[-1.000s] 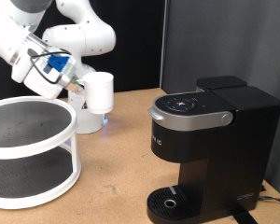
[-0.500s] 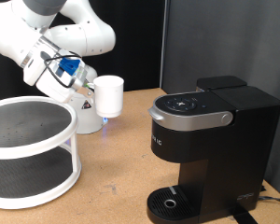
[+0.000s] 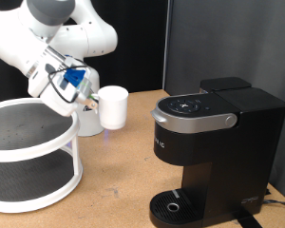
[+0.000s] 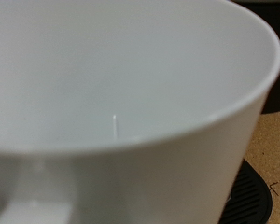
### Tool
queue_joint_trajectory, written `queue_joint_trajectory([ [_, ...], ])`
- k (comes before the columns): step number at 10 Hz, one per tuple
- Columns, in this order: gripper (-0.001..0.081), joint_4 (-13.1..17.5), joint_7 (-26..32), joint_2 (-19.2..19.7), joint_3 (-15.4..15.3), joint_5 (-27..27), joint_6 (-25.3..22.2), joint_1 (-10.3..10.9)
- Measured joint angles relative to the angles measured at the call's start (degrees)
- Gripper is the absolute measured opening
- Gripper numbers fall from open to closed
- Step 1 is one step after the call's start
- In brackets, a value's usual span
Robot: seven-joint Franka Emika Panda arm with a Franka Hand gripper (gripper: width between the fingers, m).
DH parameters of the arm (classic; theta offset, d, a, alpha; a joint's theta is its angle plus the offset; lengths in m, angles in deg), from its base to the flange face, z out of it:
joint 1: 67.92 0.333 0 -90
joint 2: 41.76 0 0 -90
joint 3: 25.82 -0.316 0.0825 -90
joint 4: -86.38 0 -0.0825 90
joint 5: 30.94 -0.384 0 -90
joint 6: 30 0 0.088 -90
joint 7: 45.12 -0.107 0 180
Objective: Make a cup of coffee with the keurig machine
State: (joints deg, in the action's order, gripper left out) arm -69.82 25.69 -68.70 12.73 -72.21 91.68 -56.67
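Observation:
The white cup (image 3: 113,107) hangs in the air, held by my gripper (image 3: 91,97) at its side, above the table between the white tiered stand and the keurig machine (image 3: 214,152). The machine is matte black with a silver-grey lid handle (image 3: 185,119) and a round drip tray (image 3: 173,204) at its foot, on the exterior view's right. In the wrist view the cup (image 4: 131,103) fills nearly the whole picture, showing its empty white inside; my fingers are hidden behind it. A dark round edge (image 4: 254,191) shows past the cup's rim.
A white two-tier round stand (image 3: 28,157) fills the exterior view's lower left. The white robot base (image 3: 85,122) stands behind the cup. The wooden table (image 3: 119,176) lies between stand and machine. A black curtain hangs at the back.
My arm has carried the cup down and towards the exterior view's right, closer to the machine. The machine and the stand have not moved.

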Motion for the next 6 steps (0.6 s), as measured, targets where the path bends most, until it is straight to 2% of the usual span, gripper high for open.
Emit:
queue_joint_trajectory([
  [3,0.0063,-1.31,1.39,4.83,-0.68,-4.53,6.98,3.41],
  [6,0.0063,-1.19,5.71,10.65,-0.69,-10.74,10.62,6.84],
])
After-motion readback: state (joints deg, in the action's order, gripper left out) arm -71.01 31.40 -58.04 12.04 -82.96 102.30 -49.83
